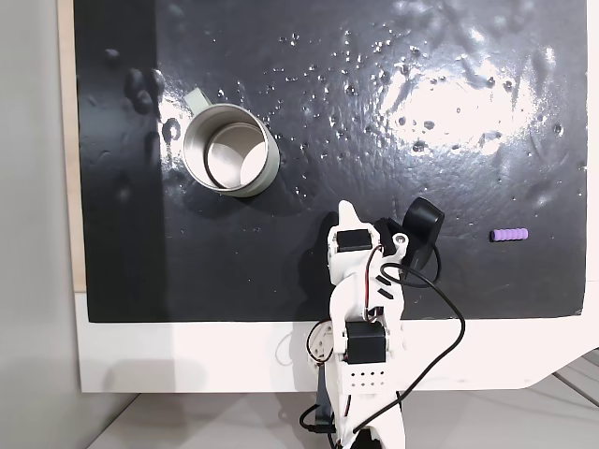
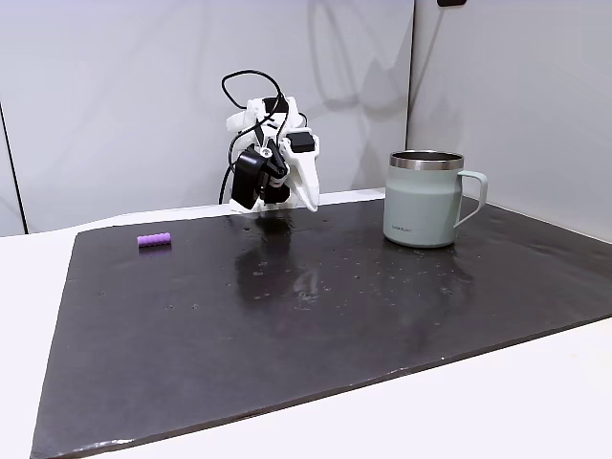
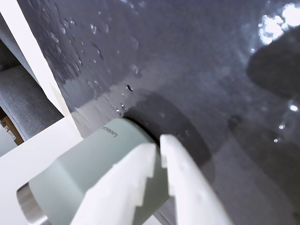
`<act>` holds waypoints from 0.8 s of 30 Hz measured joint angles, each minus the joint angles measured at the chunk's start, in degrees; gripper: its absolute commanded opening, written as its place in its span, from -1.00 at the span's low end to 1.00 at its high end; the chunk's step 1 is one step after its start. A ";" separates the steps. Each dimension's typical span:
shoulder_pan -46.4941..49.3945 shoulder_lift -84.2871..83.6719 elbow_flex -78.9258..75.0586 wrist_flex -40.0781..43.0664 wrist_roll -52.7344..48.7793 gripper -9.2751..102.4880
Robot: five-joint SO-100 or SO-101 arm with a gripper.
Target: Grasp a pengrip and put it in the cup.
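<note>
The purple pengrip (image 1: 508,234) lies on the black mat at the right in a fixed view, and at the left near the mat's back edge (image 2: 154,239) in a fixed view. The cup (image 1: 230,150) stands upright and empty at the mat's upper left, its pale handle tab pointing up-left; it appears pale grey-green with a metal rim (image 2: 423,199) and lies sideways in the wrist view (image 3: 89,173). My gripper (image 3: 159,143) is folded back near the arm's base (image 1: 347,217), its white fingers (image 3: 185,180) together with nothing between them. It is far from both the pengrip and the cup.
The black mat (image 1: 374,122) is glossy, dotted with dimples and glare, and lies on a white table (image 1: 187,355). A black cable (image 1: 440,309) loops beside the arm. Open mat lies between the arm, the cup and the pengrip.
</note>
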 measured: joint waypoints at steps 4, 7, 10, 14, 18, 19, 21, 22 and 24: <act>-0.44 0.00 0.00 0.00 -1.41 -0.83; -0.79 0.00 0.00 0.00 -1.76 -0.83; -0.97 0.00 0.00 0.00 -1.93 -0.83; -0.97 0.00 0.00 0.00 -2.02 -0.83; -1.05 0.00 0.00 0.00 -3.16 -0.83; -1.05 0.00 0.00 0.00 -3.78 -0.83; -1.05 0.00 0.00 0.09 -4.83 -0.83; -0.97 0.00 -0.44 0.26 -5.36 -0.83; -0.97 -0.09 -4.48 1.76 -6.15 -0.83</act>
